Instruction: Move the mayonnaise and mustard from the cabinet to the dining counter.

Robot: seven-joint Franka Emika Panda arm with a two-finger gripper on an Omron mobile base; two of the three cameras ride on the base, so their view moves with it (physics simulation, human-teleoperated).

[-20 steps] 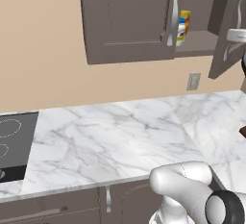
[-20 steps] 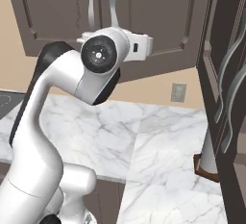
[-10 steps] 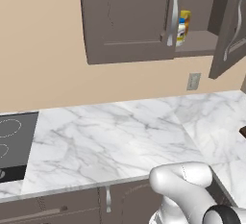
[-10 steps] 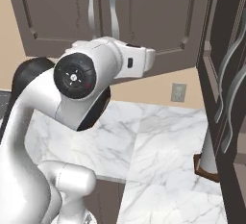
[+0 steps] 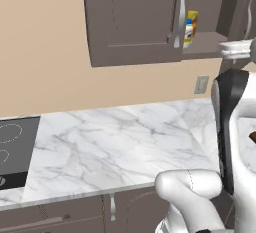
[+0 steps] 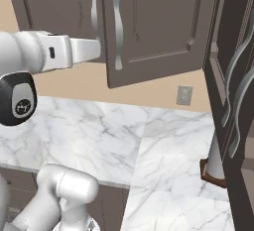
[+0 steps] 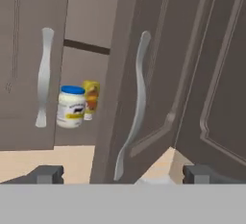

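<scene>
Change: since a second ago the arm has swung up; in the left base view its dark-and-white links now stand tall at the right edge where before just the base hump showed; in the right base view the big round joint has dropped to the left edge and the forearm now reaches level toward the cabinet doors.
Arm pose: shoulder hump low at the front, upper links rising steeply, forearm about horizontal at cabinet height, hand aimed at the door gap.
Pincer (image 7: pixel 123 174): wide open, nothing between the tips, holding nothing; both dark fingertips (image 7: pixel 47 174) sit at the bottom of the hand view, well apart from each other.
Cabinet (image 5: pixel 135 22): dark brown wall unit; one door ajar, its edge and curved silver handle (image 7: pixel 135 105) just ahead of the hand, and a second handle (image 7: pixel 44 76) on the left door.
Mayonnaise (image 7: pixel 71 106): upright on the cabinet shelf, seen through the gap between the doors, blue lid on top.
Mustard (image 7: pixel 91 99): upright on the same shelf, just behind and to the right of the jar, partly covered by it; touching or not, cannot tell.
Left base view: both show as a small yellow and blue patch (image 5: pixel 190 27) behind the door handle.
Desk (image 5: pixel 115 144): white marble worktop below the cabinet, black cooktop (image 5: pixel 14 152) at its left end, wall outlet (image 5: pixel 201 84) above it.
</scene>
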